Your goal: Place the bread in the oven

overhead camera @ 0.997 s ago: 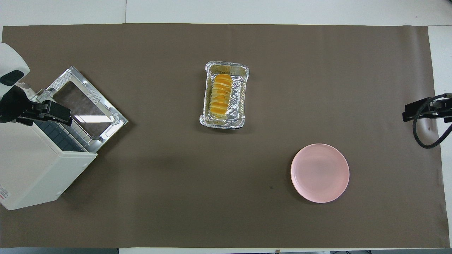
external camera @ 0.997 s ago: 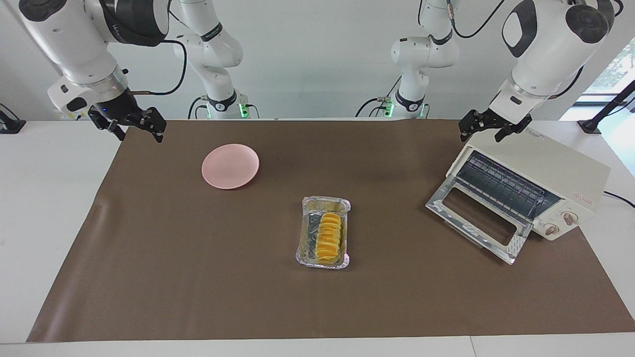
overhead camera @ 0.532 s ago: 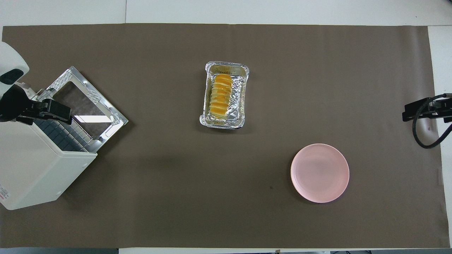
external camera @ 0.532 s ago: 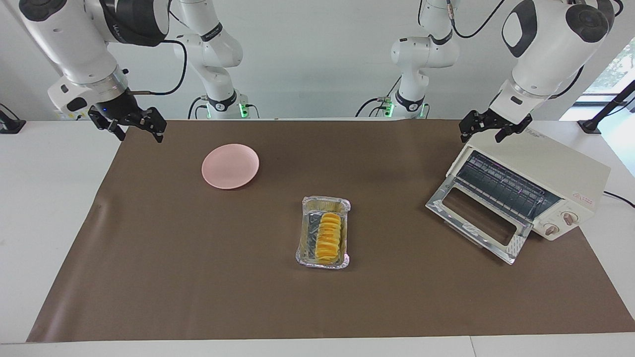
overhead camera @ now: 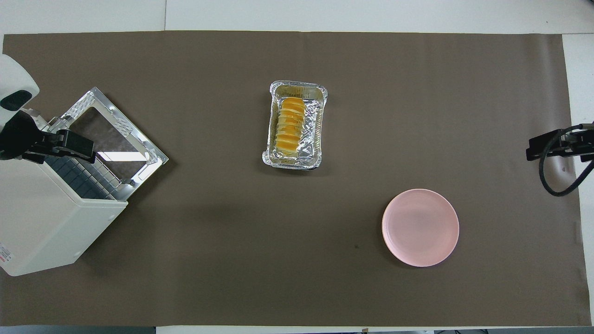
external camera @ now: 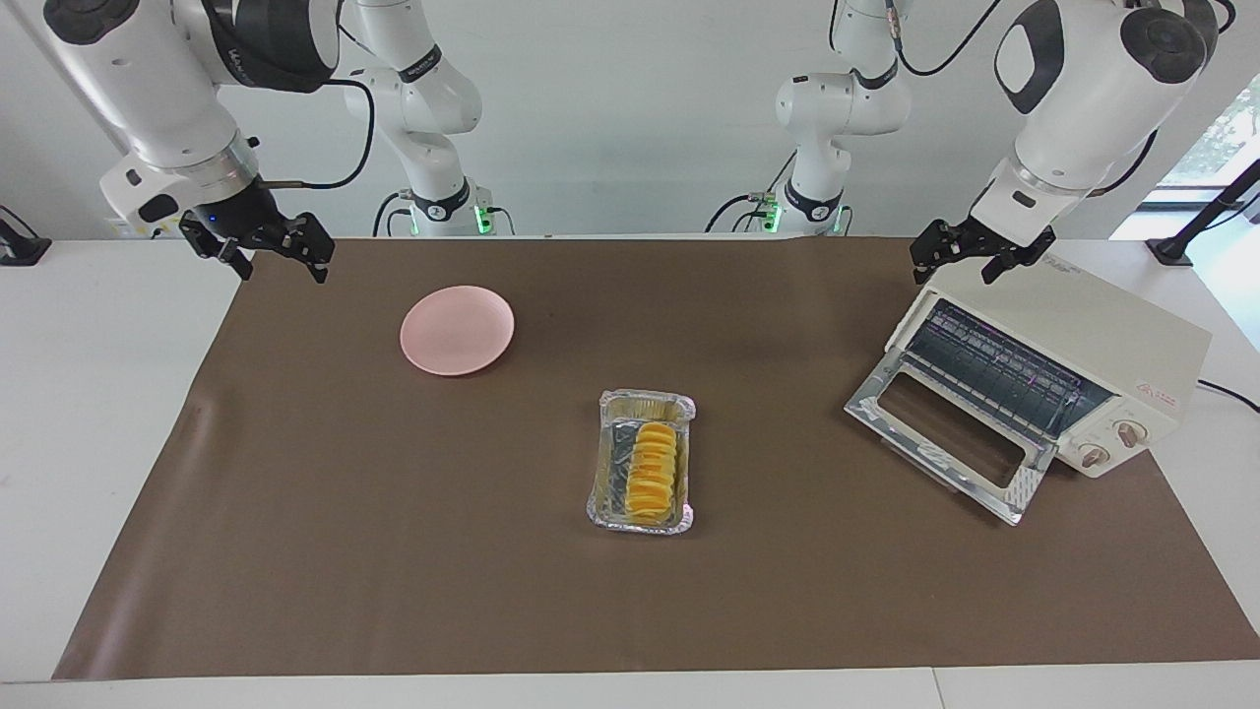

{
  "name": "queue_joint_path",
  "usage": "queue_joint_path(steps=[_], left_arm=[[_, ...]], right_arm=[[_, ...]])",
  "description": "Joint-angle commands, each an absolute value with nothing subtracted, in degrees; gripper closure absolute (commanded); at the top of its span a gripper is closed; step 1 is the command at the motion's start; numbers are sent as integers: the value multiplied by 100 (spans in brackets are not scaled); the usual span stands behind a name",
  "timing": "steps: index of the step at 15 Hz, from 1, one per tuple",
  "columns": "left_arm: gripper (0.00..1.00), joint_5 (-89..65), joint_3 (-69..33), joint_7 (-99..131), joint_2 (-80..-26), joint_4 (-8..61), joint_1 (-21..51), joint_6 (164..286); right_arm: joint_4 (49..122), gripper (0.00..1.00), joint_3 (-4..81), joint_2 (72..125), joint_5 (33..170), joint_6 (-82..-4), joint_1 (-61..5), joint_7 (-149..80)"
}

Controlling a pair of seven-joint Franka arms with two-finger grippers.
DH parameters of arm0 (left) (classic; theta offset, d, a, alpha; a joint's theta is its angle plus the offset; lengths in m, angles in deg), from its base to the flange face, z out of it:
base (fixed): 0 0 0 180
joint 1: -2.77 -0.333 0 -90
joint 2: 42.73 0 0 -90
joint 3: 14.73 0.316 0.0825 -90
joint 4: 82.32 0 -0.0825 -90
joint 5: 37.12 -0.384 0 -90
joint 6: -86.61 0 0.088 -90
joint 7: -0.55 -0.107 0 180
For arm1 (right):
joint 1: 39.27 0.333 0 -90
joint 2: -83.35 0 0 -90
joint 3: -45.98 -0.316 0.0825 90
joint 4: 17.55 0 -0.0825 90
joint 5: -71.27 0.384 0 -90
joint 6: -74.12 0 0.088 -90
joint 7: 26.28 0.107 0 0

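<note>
White table point(external camera: 108, 394), covered by a brown mat point(external camera: 394, 551). Left gripper point(external camera: 970, 253): raised over the oven's point(external camera: 1083, 335) top corner, fingers spread, nothing held. Right gripper point(external camera: 264, 251): raised over the mat's edge, spread, nothing held. Bread point(external camera: 652, 471): laid in a foil tray point(external camera: 608, 463) mid-mat. Oven door dropped open.

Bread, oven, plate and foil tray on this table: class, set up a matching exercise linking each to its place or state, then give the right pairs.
Column one:
1. bread
2. oven
3. plate
4. foil tray

Column two:
A. bare, nearer the right arm's end
B. door dropped open, at the left arm's end
C. lying in the tray
D. mid-table, farther from the robots than the plate

Pairs: 1-C, 2-B, 3-A, 4-D
</note>
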State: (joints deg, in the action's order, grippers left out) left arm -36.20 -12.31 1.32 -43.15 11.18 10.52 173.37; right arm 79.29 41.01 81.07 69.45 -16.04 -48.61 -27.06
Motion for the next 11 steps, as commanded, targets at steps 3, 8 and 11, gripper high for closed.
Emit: queue_joint_path(steps=[3, 8, 11], left_arm=[[0, -3747, -1262, 204, -4291, 1120, 1050, 17389], [0, -3747, -1262, 204, -4291, 1120, 1033, 17406], [0, -3887, -1332, 396, -4404, 1032, 1112, 17775]], right_arm=[[8036, 0, 4053, 8010, 6907, -1588, -4911, -2804], [8036, 0, 4044, 8010, 6907, -1588, -4911, -2804], [8036, 0, 4053, 8010, 6907, -1588, -4911, -2804]])
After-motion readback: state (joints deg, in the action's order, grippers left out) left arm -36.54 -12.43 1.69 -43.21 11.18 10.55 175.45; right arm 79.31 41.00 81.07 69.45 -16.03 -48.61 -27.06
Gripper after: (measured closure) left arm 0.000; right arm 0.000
